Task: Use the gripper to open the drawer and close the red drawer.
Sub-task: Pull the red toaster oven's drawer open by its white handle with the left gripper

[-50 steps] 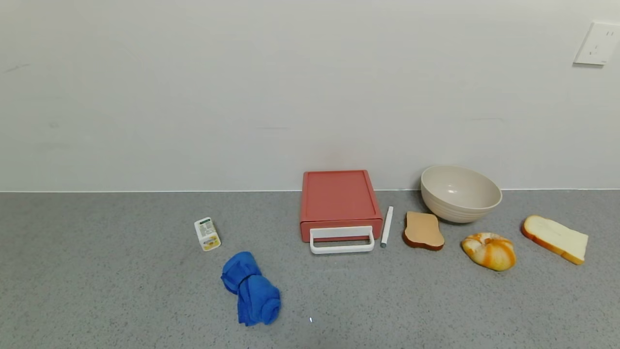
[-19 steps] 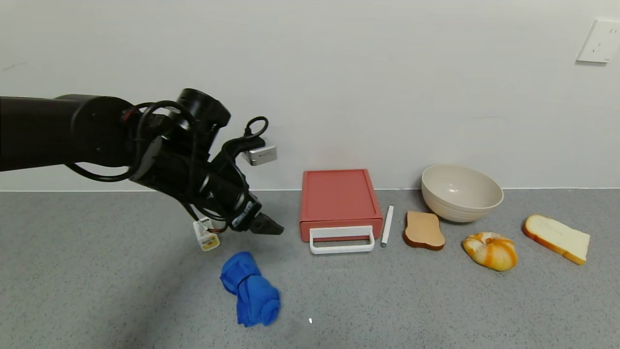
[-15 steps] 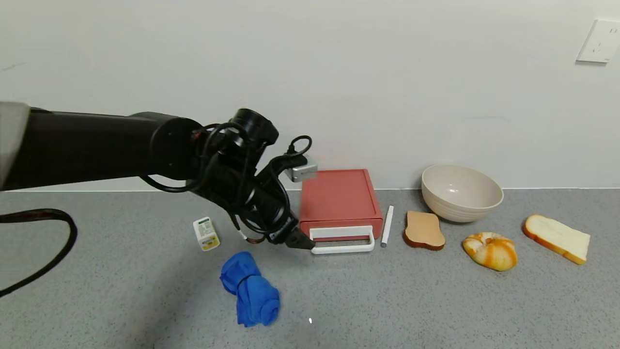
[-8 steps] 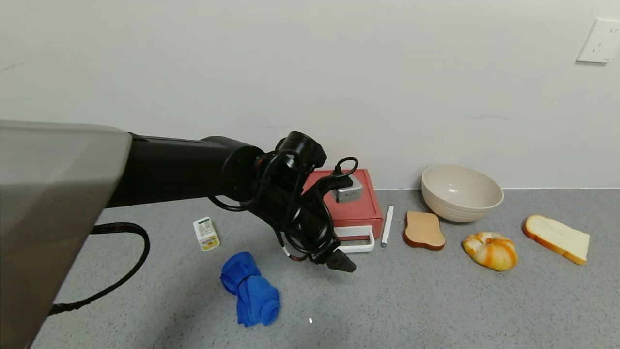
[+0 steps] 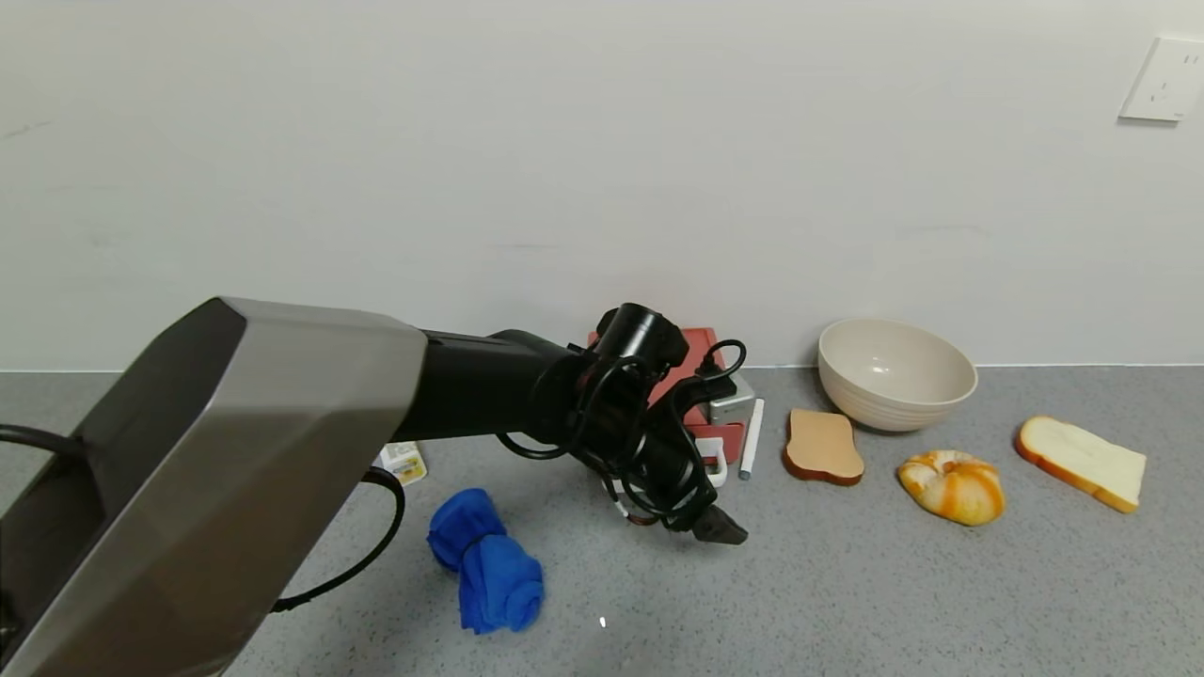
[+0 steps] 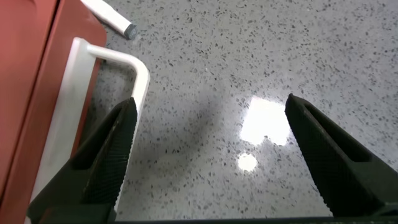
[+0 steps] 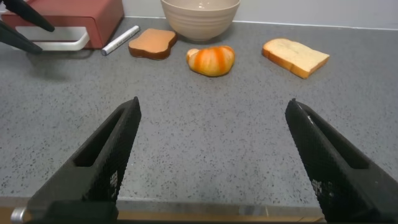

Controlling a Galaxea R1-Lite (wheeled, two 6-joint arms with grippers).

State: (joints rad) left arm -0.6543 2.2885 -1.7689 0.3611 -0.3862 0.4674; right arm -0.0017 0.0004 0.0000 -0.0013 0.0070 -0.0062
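**Left claw spread in front of the red drawer's white handle**

The drawer (image 5: 707, 376) stands at the back of the desk (image 5: 894, 592), against the wall, and is largely hidden in the head view by the left arm's wrist. Its tray looks pushed in, so nothing inside it can be seen. Its white handle (image 6: 106, 87) juts toward the robot. The left claw (image 5: 720, 531) sits low over the desk just in front of that handle, fingers spread wide and holding nothing; in the left wrist view one finger (image 6: 102, 158) lies right beside the handle's corner, the other over bare desk.

A white pen (image 5: 751, 438) lies just beside the drawer on its right. Further right come a brown toast slice (image 5: 822, 446), then a cream bowl (image 5: 894, 374) near the wall whose visible inside looks empty, a croissant (image 5: 950, 486) and a white bread slice (image 5: 1079, 463). Left of the drawer, a rolled blue cloth (image 5: 487, 561) and a small carton (image 5: 403, 462), partly hidden behind the arm.

The right claw (image 7: 211, 155) hangs open and empty over bare desk, well apart from the drawer.
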